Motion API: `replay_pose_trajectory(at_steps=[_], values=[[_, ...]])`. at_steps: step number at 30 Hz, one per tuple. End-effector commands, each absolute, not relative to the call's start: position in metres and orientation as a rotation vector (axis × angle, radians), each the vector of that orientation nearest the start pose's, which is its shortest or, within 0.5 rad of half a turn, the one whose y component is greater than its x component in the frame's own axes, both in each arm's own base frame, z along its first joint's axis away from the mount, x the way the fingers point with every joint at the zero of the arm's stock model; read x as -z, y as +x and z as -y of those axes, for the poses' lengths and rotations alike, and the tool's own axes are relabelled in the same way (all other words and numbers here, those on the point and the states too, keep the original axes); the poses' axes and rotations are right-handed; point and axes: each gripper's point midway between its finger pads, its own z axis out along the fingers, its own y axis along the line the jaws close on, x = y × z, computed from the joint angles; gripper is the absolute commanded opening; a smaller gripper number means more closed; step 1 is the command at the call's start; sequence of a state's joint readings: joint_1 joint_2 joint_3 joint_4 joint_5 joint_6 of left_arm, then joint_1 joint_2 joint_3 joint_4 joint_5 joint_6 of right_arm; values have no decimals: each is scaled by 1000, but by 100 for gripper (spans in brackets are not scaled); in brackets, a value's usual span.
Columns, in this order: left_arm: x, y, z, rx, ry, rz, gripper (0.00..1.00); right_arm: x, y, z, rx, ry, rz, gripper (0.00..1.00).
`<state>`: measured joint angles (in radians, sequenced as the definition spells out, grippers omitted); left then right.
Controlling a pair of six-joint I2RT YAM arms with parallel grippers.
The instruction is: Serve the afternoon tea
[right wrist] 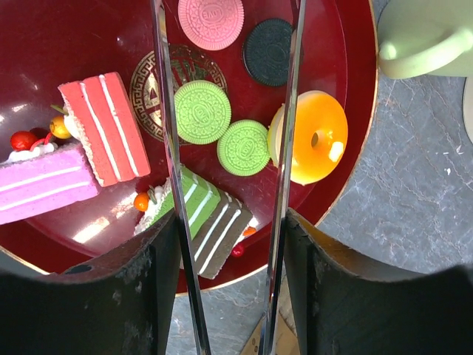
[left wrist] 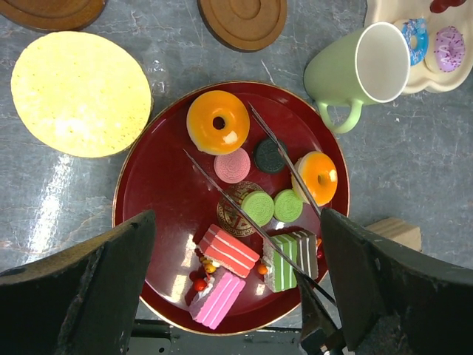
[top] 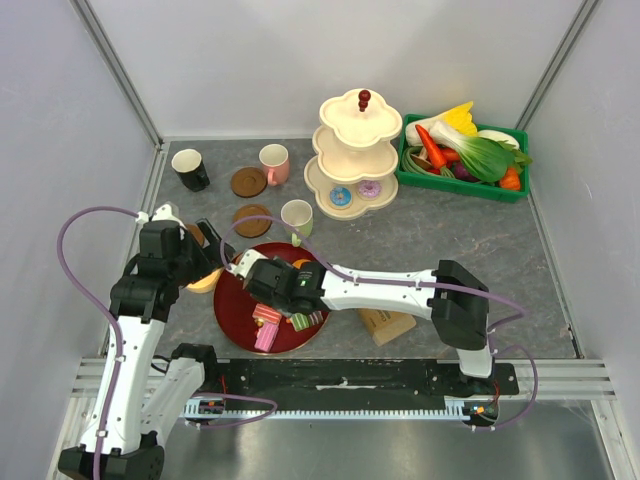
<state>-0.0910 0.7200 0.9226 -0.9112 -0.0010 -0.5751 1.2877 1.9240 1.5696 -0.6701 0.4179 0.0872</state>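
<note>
Across the back of the grey table (top: 450,240): cream three-tier stand (top: 335,150), with a blue donut (top: 340,196) and a lilac donut (top: 369,188) on its lowest tier. Just right of it, green crate (top: 450,185) heaped with vegetables (top: 480,155).

Front centre: round red tray (left wrist: 148,192), with a yellow disc (left wrist: 77,92) just beside its left rim.

Stretched over the tray from the right: right gripper (right wrist: 230,222), clamped on metal tongs (right wrist: 166,148), prongs spread, nothing pinched. By the tray's left edge, above the table: left gripper (left wrist: 238,218), fingers wide apart, empty.

Tan block (top: 385,323) right of the tray, partly under the right arm.

Green mug (left wrist: 336,74) just past the tray's far rim. Pink mug (top: 272,160) and black mug (top: 190,168) farther back left. One bare brown coaster (top: 249,182) beside the pink mug, another coaster (top: 252,220) beside the green mug.

On the tray:
- Two orange donuts (left wrist: 217,122) (left wrist: 318,177).
- Striped slices at the near side: red slice (left wrist: 228,250), pink slice (left wrist: 218,298), green slice (left wrist: 284,262).
- Pink macaron (left wrist: 233,165) and black macaron (left wrist: 270,155).
- Two green macarons (left wrist: 258,208), seen between the prongs from the right wrist.
</note>
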Motion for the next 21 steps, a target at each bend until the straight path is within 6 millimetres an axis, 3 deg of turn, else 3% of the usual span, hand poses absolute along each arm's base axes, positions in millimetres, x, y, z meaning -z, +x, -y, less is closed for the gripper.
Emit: replay_pose_trajectory(at_steps=[1,11,21], values=[[-220,214,42,350,-515,-2204,98,-118,202,-423,-3,-1236,-2076,61],[-219,215,42,347,-519,-2209,98,-118,206,-425,21,-1198,-2075,56],[-220,215,42,350,-517,-2203,98,-171,208,-409,-51,-1055,-2038,51]])
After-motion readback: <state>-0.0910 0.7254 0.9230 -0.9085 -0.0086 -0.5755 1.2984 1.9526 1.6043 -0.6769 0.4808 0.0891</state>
